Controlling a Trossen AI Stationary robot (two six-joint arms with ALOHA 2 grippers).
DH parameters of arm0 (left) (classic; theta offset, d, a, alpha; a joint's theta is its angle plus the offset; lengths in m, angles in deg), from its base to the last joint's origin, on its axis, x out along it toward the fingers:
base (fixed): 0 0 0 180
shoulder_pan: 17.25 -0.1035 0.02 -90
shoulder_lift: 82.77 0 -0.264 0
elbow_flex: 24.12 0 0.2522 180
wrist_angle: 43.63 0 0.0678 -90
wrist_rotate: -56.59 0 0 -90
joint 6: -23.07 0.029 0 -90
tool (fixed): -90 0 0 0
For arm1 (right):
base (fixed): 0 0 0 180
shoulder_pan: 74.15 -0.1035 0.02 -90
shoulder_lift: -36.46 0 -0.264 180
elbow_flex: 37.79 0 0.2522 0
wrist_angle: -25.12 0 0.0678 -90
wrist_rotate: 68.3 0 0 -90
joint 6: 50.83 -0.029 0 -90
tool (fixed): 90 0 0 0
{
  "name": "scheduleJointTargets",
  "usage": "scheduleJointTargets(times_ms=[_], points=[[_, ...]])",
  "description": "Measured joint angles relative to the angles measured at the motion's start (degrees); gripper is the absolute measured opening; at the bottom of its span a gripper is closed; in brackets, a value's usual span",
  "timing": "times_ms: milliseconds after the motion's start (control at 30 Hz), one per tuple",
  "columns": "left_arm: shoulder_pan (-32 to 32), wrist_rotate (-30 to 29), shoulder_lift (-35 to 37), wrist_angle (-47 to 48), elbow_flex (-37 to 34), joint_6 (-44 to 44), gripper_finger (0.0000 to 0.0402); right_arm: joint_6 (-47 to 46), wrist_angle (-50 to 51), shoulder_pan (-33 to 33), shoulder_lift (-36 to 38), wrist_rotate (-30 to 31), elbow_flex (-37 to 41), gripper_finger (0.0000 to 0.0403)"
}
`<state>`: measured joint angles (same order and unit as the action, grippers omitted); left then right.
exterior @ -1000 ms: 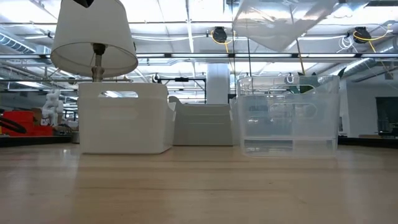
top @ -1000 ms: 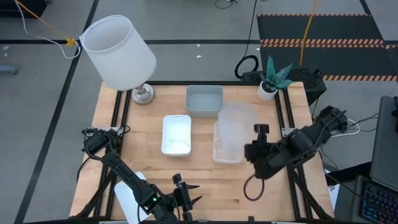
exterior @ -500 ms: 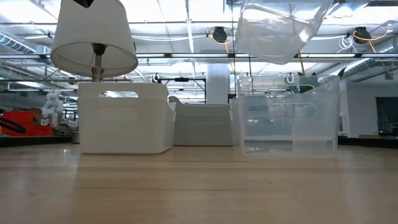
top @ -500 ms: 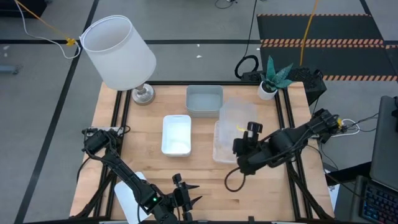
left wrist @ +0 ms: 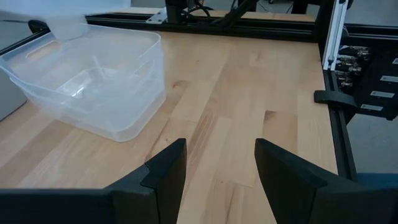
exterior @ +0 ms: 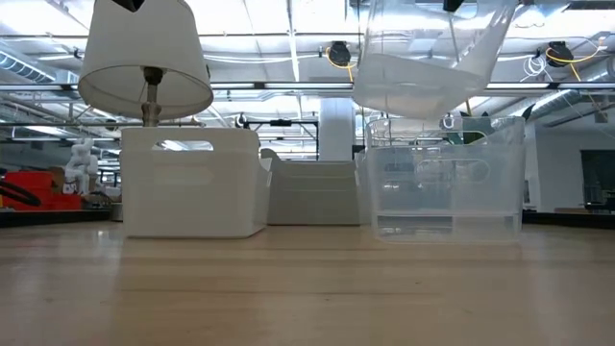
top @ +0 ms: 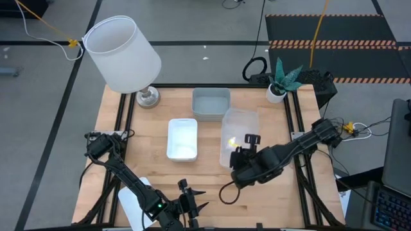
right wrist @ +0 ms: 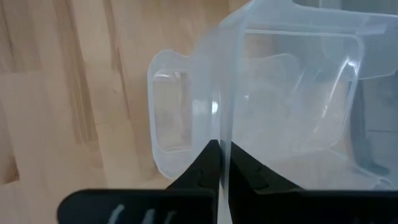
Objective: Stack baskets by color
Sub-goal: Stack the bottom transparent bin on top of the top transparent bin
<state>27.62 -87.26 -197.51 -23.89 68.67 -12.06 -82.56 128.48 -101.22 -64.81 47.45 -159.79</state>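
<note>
A clear basket (top: 239, 123) (exterior: 423, 67) hangs tilted in the air, with my right gripper (right wrist: 222, 155) (top: 243, 153) shut on it. It hangs over a second clear basket (top: 225, 155) (exterior: 447, 178) (left wrist: 93, 81), which stands on its bottom on the table. A white basket (top: 182, 138) (exterior: 192, 183) stands at the table's middle. A grey-blue basket (top: 210, 104) (exterior: 312, 192) stands behind it. My left gripper (left wrist: 221, 168) (top: 192, 208) waits open near the front edge, with nothing between its fingers. My right gripper pinches the held clear basket by the upper edge of one wall (right wrist: 222, 124), one finger inside the basket and one outside. The fingers slant down from the table's near right. The basket is lifted clear, tilted, and hangs below and beyond the fingers.
A lamp with a big white shade (top: 122, 54) (exterior: 144, 58) stands at the far left corner. A small potted plant (top: 279, 82) stands at the far right. Bare wood lies in front of the baskets (top: 192, 176).
My right gripper has gone down and toward the table's left with the clear basket, still shut on it. The basket has sunk closer to the clear basket standing on the table and stays tilted and clear of it.
</note>
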Motion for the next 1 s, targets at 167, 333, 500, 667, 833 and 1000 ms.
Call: scheduleJointTargets(times_ms=[167, 333, 500, 667, 833, 1000], points=[[0.0, 0.2, 0.0, 0.0, 0.0, -0.1, 0.0191, 1.0, -0.6, 0.0, -1.6, 0.1, 0.6, 0.0003], [0.0, 1.6, 0.0, 0.0, 0.0, -0.1, 0.0191, 1.9, -2.1, 0.3, -1.6, 0.0, 4.1, 0.0004], [0.0, 1.6, 0.0, 0.0, 0.0, -0.1, 0.0191, 2.1, -5.6, 0.8, -1.6, -0.3, 7.1, 0.0004], [0.0, 1.6, 0.0, 0.0, 0.0, -0.1, 0.0191, 2.2, -7.9, 1.6, -1.6, -0.4, 10.2, 0.0004], [0.0, 1.6, 0.0, 0.0, 0.0, -0.1, 0.0191, 2.2, -9.9, 1.7, -1.6, -1.3, 12.1, 0.0004], [0.0, 1.7, 0.0, 0.0, 0.0, -0.1, 0.0191, 2.2, -11.0, 1.6, -1.6, -3.1, 12.2, 0.0004]])
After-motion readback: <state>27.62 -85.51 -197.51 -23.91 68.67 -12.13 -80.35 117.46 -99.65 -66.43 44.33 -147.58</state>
